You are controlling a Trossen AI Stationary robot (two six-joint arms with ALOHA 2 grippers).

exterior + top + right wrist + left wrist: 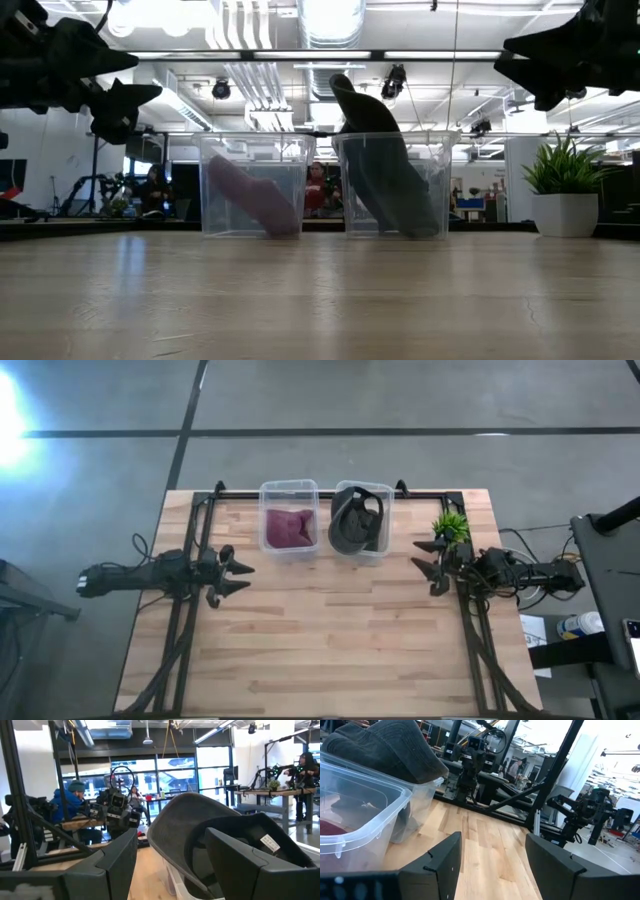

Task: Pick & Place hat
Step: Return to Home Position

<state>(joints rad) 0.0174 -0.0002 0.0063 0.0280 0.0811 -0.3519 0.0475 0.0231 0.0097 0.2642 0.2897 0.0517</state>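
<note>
A wide wooden counter (330,640) is seen from above. The two dark arms are stretched over its sides. The left arm (130,575) is placed at 9 o'clock and the right arm (530,572) at 3 o'clock.

Two clear bins are set side by side at 12 o'clock, close to the far edge. The left bin (288,485) is filled with a red cap (288,528), which is leaned against the wall inside. A black cap (355,525) is held in the right bin (385,490), and its brim is poked up above the rim. Whether another black cap is hidden under it cannot be told.

A small green plant (451,525) in a white pot is stood at 2 o'clock, about a bin's width to the right of the right bin and near the right arm.

The left hand (243,577) is held above the counter at 9 o'clock. Its fingers are spread wide apart and nothing is gripped. The right hand (420,565) is held up at 3 o'clock. Its fingers are spread wide too, and nothing is gripped there either. Both hands are pointed toward the middle and kept well apart from the bins.
</note>
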